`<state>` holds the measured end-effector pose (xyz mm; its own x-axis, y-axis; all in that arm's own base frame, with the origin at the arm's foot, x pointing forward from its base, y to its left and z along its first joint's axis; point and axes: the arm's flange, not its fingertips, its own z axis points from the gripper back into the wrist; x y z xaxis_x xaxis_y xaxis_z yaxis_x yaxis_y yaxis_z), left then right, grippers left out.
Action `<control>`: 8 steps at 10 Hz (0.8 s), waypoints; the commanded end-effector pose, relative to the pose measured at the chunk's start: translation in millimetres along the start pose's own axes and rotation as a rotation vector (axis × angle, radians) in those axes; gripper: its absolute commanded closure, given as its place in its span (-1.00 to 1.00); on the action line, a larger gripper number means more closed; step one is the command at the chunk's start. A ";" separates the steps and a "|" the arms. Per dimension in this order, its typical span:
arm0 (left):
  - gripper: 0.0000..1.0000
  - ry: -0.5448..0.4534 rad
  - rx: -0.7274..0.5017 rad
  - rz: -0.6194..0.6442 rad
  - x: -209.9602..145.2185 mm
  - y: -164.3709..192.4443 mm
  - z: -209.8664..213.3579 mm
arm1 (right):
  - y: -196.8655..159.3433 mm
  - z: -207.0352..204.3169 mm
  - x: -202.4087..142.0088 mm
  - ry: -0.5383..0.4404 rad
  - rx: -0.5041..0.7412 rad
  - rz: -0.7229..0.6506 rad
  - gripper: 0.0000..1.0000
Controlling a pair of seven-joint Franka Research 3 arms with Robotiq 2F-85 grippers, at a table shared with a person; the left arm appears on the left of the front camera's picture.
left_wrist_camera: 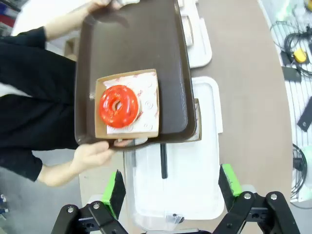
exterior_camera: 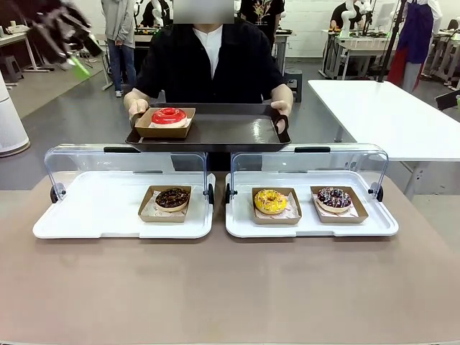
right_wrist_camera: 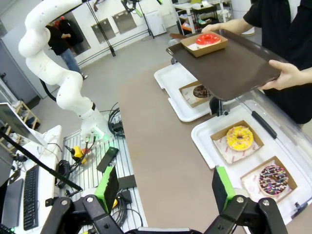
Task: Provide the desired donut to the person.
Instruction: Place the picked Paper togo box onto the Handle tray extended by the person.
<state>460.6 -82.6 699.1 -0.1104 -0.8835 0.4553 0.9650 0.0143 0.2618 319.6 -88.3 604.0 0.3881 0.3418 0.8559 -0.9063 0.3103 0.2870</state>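
Red donut (exterior_camera: 169, 115) sits in its carton on the brown tray (exterior_camera: 230, 131), held by the person (exterior_camera: 183, 65) at the bench's far edge. Left gripper (left_wrist_camera: 171, 187): jaws released, empty; blurred in front view, probably above the far-left corner. Right gripper (right_wrist_camera: 165, 189): jaws released, empty.

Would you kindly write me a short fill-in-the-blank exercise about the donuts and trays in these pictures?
1. The iced donut on the brown tray that the person holds is ____ in colour.
2. The number of donuts on the left white tray is ____.
3. On the right white tray, the yellow donut lies on the robot's ____ of the sprinkled donut.
4. The left tool and the right tool both stand ____.

Missing words: red; one; left; open.
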 end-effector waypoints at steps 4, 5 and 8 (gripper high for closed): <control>-1.00 -0.345 -0.054 0.118 -127.8 -18.9 30.2 | -1.0 -1.1 2.6 -0.023 0.012 0.016 -1.00; -1.00 -0.396 -0.061 0.116 -142.6 -19.6 32.7 | -1.0 -1.1 2.6 -0.023 0.012 0.016 -1.00; -1.00 -0.348 -0.046 0.152 -152.6 -26.9 29.8 | -1.0 -1.1 2.6 -0.023 0.012 0.016 -1.00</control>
<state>450.3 67.7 643.6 -0.0172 -0.7107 0.7033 0.9809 0.1244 0.1497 319.6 -88.3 604.1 0.3881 0.3421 0.8558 -0.9063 0.3104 0.2869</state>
